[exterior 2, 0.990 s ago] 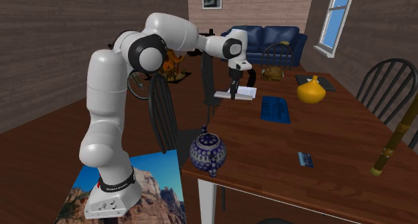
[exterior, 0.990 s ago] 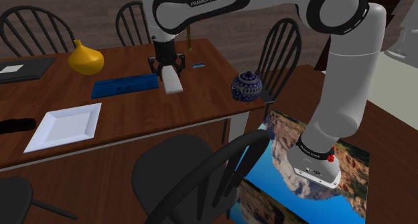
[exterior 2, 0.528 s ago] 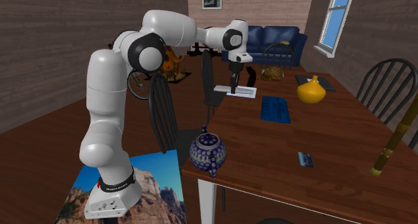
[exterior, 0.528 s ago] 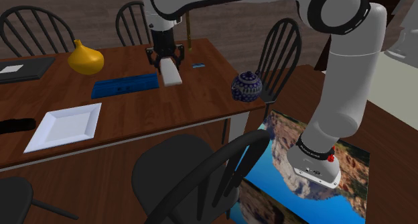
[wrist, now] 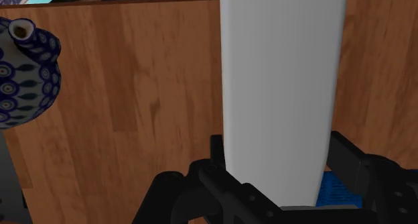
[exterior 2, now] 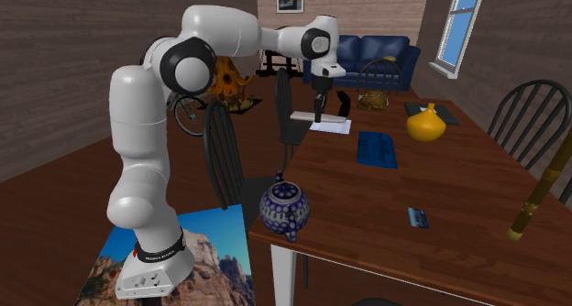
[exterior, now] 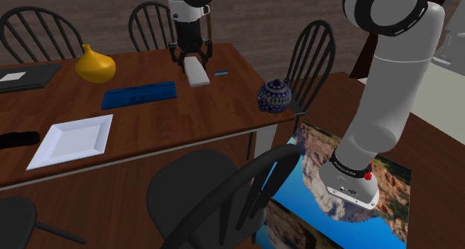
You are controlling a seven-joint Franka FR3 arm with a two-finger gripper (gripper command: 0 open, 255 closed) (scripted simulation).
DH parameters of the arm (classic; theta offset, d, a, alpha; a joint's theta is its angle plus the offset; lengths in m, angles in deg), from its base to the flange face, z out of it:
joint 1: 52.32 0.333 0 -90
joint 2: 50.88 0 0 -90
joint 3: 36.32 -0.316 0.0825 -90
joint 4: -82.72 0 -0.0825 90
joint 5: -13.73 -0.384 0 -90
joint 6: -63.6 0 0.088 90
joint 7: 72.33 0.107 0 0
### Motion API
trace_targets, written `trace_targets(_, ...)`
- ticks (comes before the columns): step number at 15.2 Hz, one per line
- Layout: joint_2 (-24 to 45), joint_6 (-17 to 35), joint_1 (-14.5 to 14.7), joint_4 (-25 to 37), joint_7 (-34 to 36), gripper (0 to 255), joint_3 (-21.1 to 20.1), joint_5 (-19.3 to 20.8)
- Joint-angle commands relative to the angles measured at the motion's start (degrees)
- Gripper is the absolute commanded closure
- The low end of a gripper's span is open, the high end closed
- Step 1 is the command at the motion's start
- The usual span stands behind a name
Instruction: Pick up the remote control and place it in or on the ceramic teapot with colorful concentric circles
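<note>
Arm (exterior 2: 137, 112): rounded tubular links are showing glossy white, with joints (exterior 2: 188, 64) showing as dark grey to black rings set into the white shells. The flared white base (exterior: 349, 186) at the near right of the shoulder view is carrying a black band (exterior: 350, 165) with small white lettering, and a single small red spot is showing lower on its skirt. The gripper (exterior: 194, 59) is showing all black, its two fingers (wrist: 216, 163) blocky and flat-sided, rising from a black hand body.
</note>
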Motion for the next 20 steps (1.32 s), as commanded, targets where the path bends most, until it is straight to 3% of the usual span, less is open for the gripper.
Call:
trace_targets(1,-4.54,1.61,-1.81,-5.80,-2.23,255,0.52,-1.70)
trace_targets(11,-24.37,4.69,-7.29,-27.84,-15.12,255,6.65,-7.45)
trace_targets(20,-38.33,3.66,-10.39,-40.98,-26.41,255,14.56,-7.20)
